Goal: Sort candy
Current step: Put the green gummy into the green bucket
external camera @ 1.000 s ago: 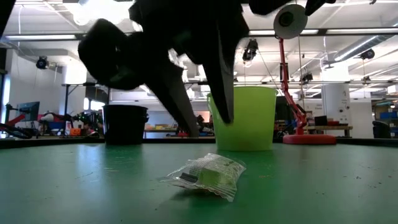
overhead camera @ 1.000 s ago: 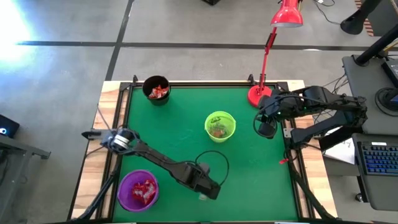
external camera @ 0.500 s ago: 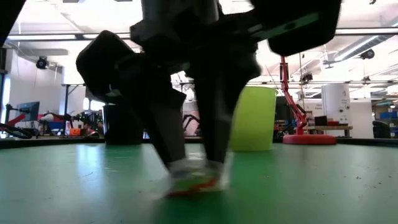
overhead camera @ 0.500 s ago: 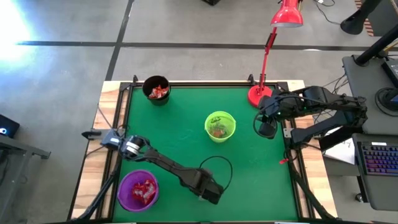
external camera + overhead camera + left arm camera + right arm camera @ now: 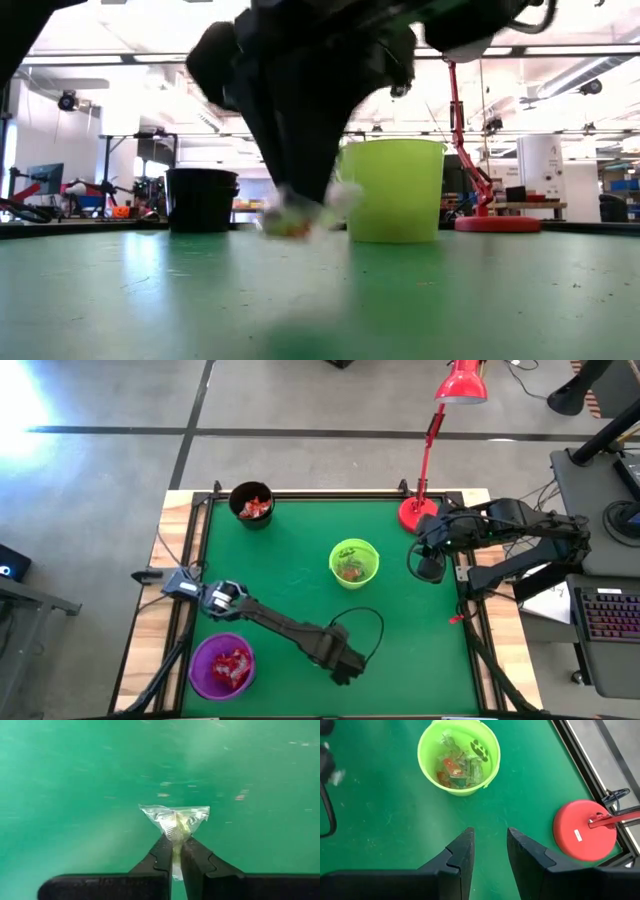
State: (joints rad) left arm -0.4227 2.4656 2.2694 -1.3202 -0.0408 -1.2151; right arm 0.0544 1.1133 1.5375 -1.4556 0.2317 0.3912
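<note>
We have the left claw [image 5: 176, 851] clenched on a clear-wrapped candy [image 5: 175, 820], lifted off the bench [image 5: 290, 560] near the lower centre of the high view. Next we carry it to the green cup [image 5: 354, 563]. The right claw [image 5: 489, 847] waits released at right.

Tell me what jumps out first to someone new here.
The left pincer, near the table's front edge, is shut on a clear-wrapped candy, lifted off the green mat. Mid-table stands a bright green cup of candy; the right pincer waits open near the red lamp base.
</note>
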